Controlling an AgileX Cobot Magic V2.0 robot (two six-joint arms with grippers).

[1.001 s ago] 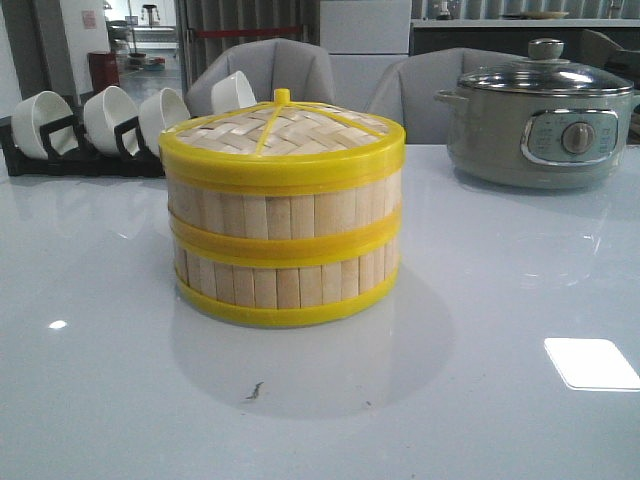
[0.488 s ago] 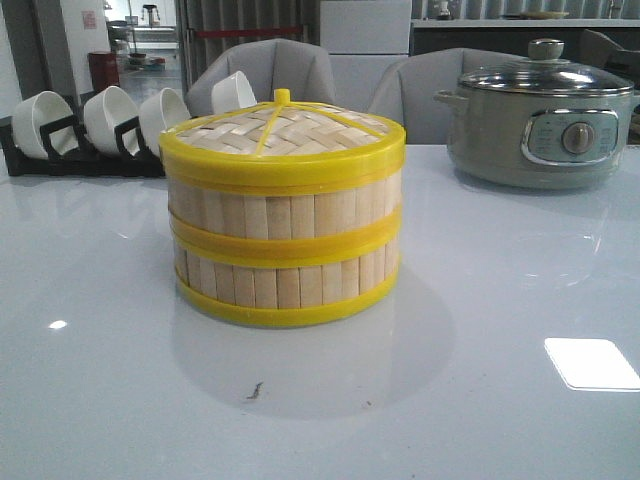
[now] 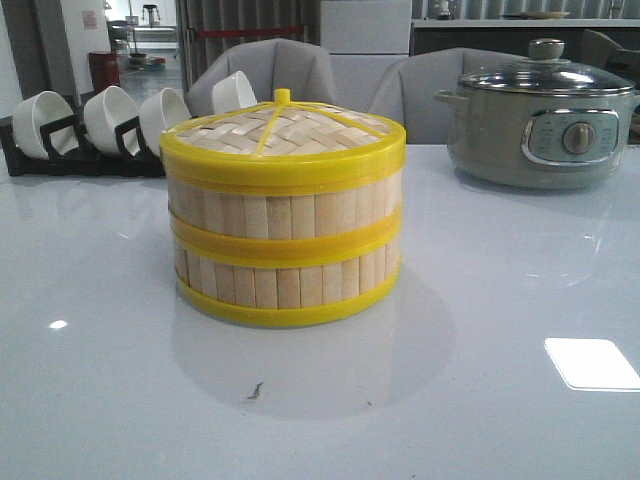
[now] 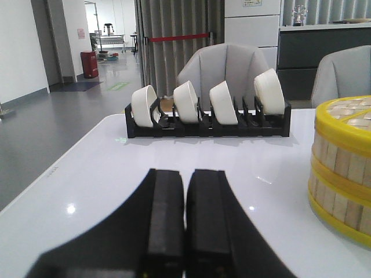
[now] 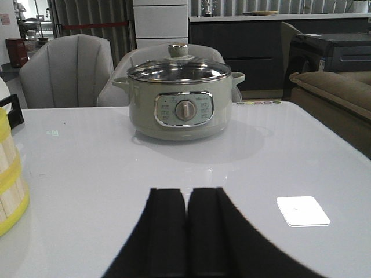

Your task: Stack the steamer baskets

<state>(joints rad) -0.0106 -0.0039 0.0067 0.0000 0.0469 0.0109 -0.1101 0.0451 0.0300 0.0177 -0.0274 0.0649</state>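
1. Two steamer baskets point(image 3: 283, 250) stand stacked one on the other at the middle of the white tabletop point(image 3: 500, 300), their yellow rims meeting in a band halfway up the slat wall.
2. On top of the stack sits a woven bamboo lid point(image 3: 283, 135) with a yellow rim and a small yellow knob at its centre.
3. Neither arm appears in the front view; each claw shows only in its own wrist camera.
4. The left claw point(image 4: 185, 197) is held low and level over the tabletop, its two black fingers pressed together with only a thin seam between them and nothing held.
5. It points toward a black rack of white bowls point(image 4: 208, 110) at the far edge, and the stack stands apart from it, to one side.
6. The right claw point(image 5: 185, 217) is held just as low and level, its fingers likewise closed against each other and holding nothing.
7. It points toward a grey-green electric pot point(image 5: 178, 104) with a glass lid, well apart from it; the edge of the stack shows at the side of that view.
8. A small white square card point(image 5: 302, 210) lies flat on the tabletop near the right claw.
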